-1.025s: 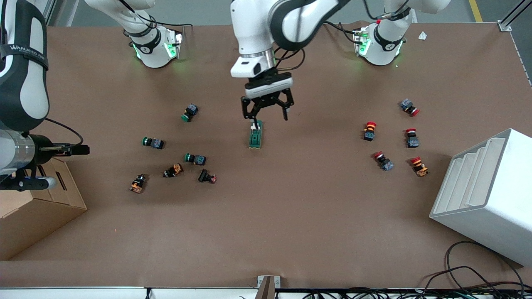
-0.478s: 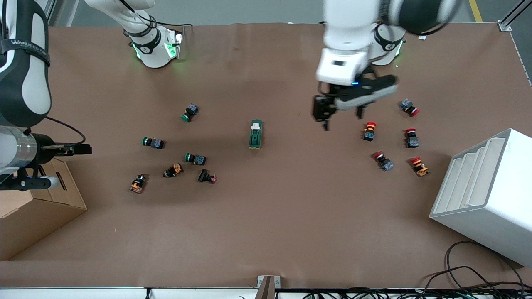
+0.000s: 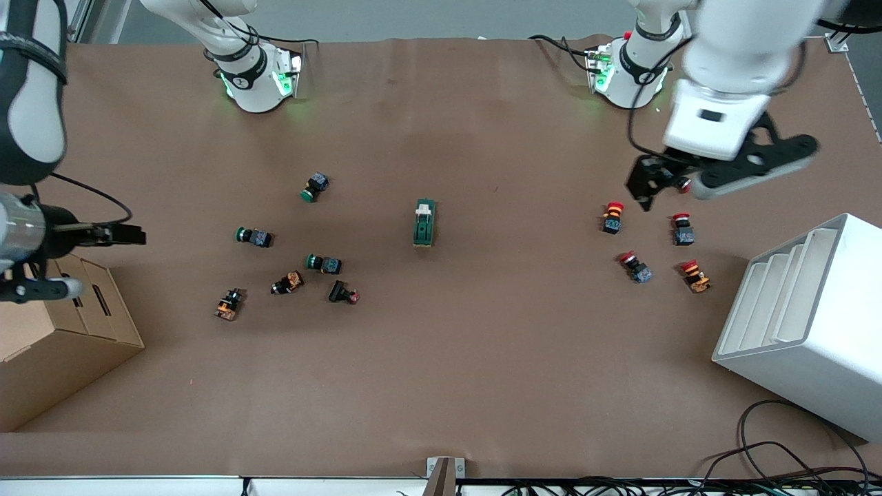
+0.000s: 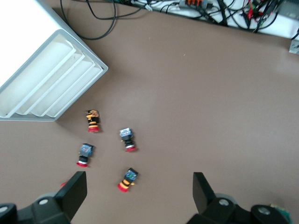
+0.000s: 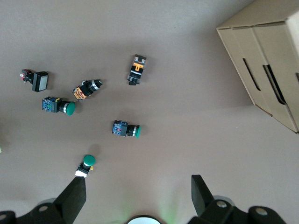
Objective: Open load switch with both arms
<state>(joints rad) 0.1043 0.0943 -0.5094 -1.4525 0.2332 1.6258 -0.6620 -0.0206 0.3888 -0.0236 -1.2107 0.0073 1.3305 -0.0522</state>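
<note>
2 containers (image 3: 806, 324) (contents unseen), table ends

Your load switch (image 3: 424, 222) lies flat on the brown table, mid-table between the 2 clusters of push-buttons. It's a dark-green elongated block, lengthwise toward the front camera, white toggle piece at the end toward the bases. Nothing touches it.

left pincer (image 3: 661, 186) | left load switch (image 3: 424, 222) | now over red push-buttons (image 3: 612, 216)
</note>
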